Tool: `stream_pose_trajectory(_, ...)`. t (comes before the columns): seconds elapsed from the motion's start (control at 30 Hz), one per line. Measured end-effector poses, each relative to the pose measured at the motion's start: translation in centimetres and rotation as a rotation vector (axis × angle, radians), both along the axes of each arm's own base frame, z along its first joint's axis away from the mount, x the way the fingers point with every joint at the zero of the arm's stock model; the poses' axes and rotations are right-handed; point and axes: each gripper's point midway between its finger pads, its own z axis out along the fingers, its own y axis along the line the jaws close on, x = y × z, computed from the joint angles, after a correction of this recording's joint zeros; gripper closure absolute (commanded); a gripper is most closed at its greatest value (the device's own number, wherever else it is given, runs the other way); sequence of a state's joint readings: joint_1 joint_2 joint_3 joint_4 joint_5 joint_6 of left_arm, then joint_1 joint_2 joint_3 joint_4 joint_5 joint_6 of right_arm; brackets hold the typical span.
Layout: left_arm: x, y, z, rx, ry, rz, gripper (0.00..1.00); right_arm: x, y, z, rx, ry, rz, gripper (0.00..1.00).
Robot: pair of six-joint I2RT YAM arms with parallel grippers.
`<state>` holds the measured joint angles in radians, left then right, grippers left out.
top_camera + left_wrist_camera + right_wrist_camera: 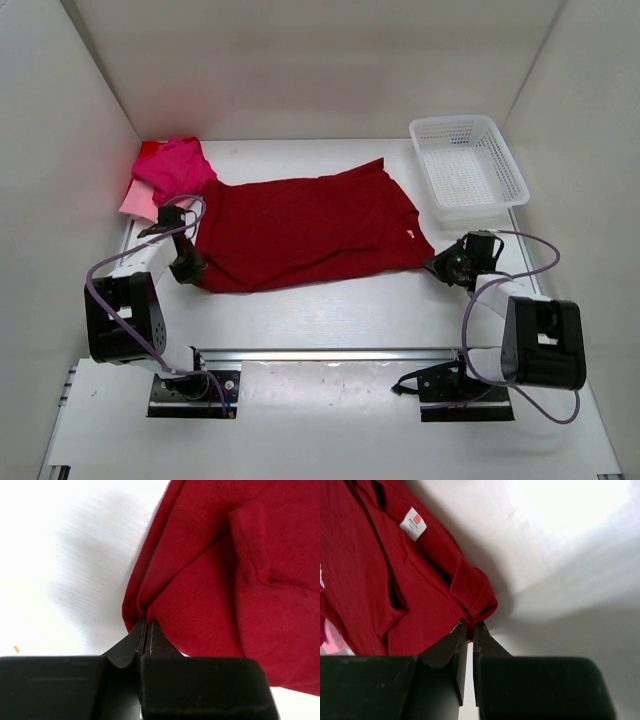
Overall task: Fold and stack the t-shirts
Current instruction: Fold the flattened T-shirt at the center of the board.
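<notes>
The large dark crimson t-shirt (300,230) lies spread across the middle of the table. My left gripper (186,266) is shut on its left near corner, which bunches at the fingertips in the left wrist view (146,622). My right gripper (440,264) is shut on its right near corner, a folded edge pinched between the jaws in the right wrist view (471,626). A white label (413,523) shows on the shirt. The hot pink t-shirt (176,166) lies crumpled at the far left, on top of the pale pink t-shirt (136,202).
A white plastic mesh basket (467,165) stands at the far right. White walls enclose the table on three sides. A metal rail (330,354) runs between the arm bases at the near edge.
</notes>
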<state>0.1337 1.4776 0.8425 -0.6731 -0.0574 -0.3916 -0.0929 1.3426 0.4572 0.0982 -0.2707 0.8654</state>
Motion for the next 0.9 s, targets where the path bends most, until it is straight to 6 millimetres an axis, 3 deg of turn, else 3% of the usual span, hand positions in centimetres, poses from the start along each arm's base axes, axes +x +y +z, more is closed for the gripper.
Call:
stream_pose_trajectory(0.43, -2.2, 2.2, 0.1, 0.118, 0.091, 0.061, 0.97, -5.1, -0.7, -1.2, 0.008, 0.155, -0.042, 1.0)
stream_pose_trajectory(0.5, -2.5, 2.5, 0.0, 0.099, 0.096, 0.094, 0.84, -5.7, -0.7, -1.4, 0.007, 0.178, -0.044, 0.99)
stream_pose_trajectory(0.57, -2.7, 2.7, -0.1, 0.086, 0.105, 0.116, 0.48, -6.0, -0.7, -1.6, 0.005, 0.194, -0.046, 0.86)
stream_pose_trajectory(0.63, -3.0, 2.7, -0.2, 0.086, 0.119, 0.12, 0.24, -6.0, -0.6, -1.5, 0.009, 0.19, -0.043, 0.69)
stream_pose_trajectory(0.7, -2.7, 2.3, 0.3, 0.086, 0.125, 0.105, 0.15, -5.6, -0.7, -1.1, 0.001, 0.169, -0.035, 0.62)
stream_pose_trajectory(0.8, -0.5, 1.7, 2.1, 0.109, 0.081, 0.069, 0.17, -5.3, -0.7, -0.7, -0.023, 0.16, -0.018, 0.6)
stream_pose_trajectory(0.83, 0.3, 1.4, 2.8, 0.118, 0.058, 0.053, 0.23, -5.2, -0.7, -0.5, -0.03, 0.16, -0.016, 0.61)
stream_pose_trajectory(0.9, 1.7, 0.9, 4.2, 0.143, 0.014, 0.029, 0.54, -5.0, -0.7, -0.2, -0.046, 0.161, -0.006, 0.6)
